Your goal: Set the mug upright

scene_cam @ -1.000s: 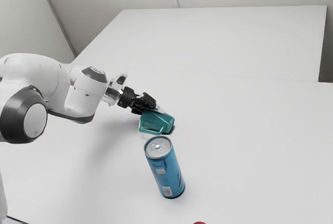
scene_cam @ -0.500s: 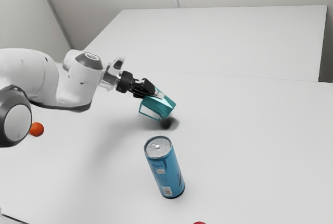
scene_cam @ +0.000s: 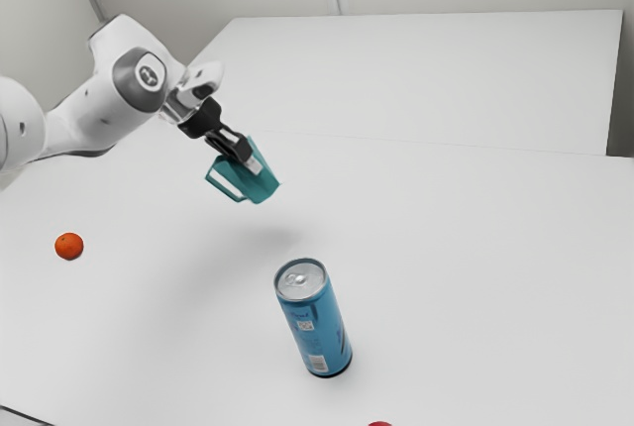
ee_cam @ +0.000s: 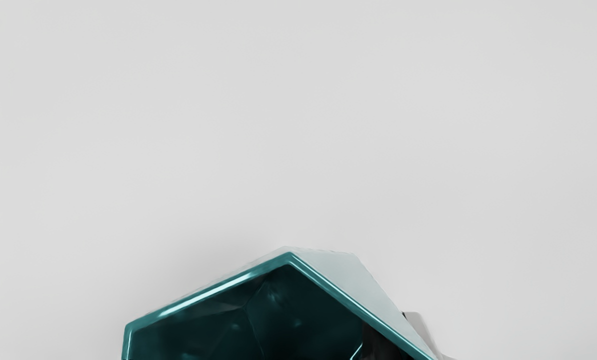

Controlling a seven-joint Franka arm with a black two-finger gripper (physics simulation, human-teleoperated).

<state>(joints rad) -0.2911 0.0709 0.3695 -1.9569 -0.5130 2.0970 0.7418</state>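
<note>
Above the table, my gripper (scene_cam: pixel 244 156) is shut on the teal mug (scene_cam: pixel 254 180) near its rim. The mug hangs tilted, its base angled down toward the exterior view's right and its handle on the exterior view's left. In the wrist view the faceted mug (ee_cam: pixel 278 310) has its mouth facing the camera, with the dark inside visible, and part of a fingertip (ee_cam: pixel 419 325) appears beside its outer wall.
A blue can (scene_cam: pixel 316 322) stands upright on the white table (scene_cam: pixel 475 277), nearer the camera than the mug. An orange fruit (scene_cam: pixel 68 246) lies toward the exterior view's left. Part of a red thing (scene_cam: pixel 379 423) shows at the near edge.
The mug has risen from the table with my gripper, moved toward the exterior view's left and turned, its base now pointing more downward. The can has stayed put.
</note>
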